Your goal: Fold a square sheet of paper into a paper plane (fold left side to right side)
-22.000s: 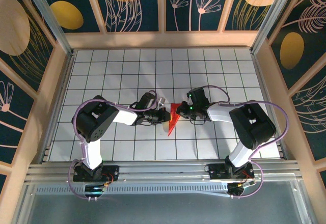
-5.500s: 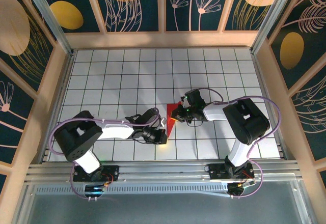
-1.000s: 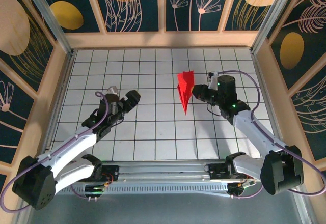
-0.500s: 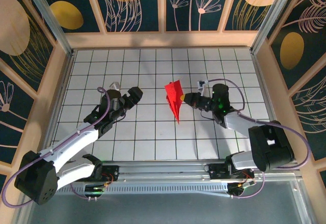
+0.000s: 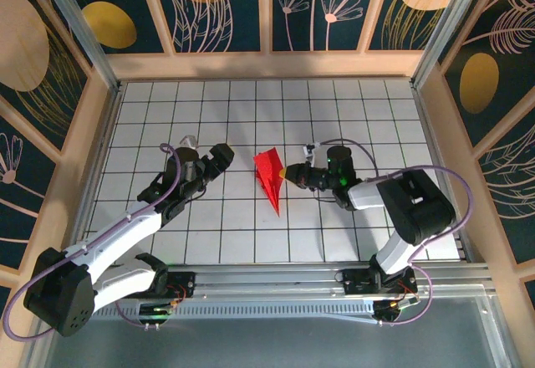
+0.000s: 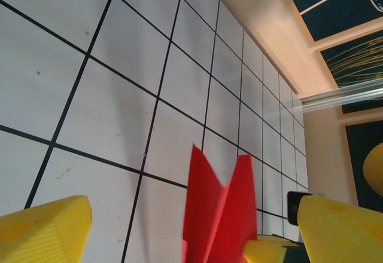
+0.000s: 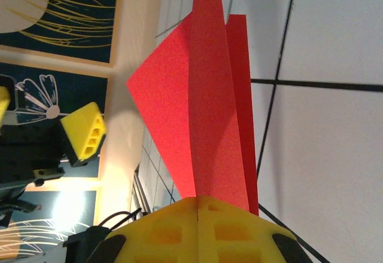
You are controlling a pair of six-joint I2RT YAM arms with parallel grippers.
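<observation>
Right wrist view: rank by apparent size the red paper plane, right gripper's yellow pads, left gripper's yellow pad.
1. Bright red folded paper plane.
2. Yellow pads of the right gripper, shut on it, partly cropped.
3. Yellow pad of the left gripper: smallest, but farther away.

Folded into a slim red plane (image 5: 269, 177), flaps flaring; sharp tip aimed at near edge; found mid-table.
</observation>
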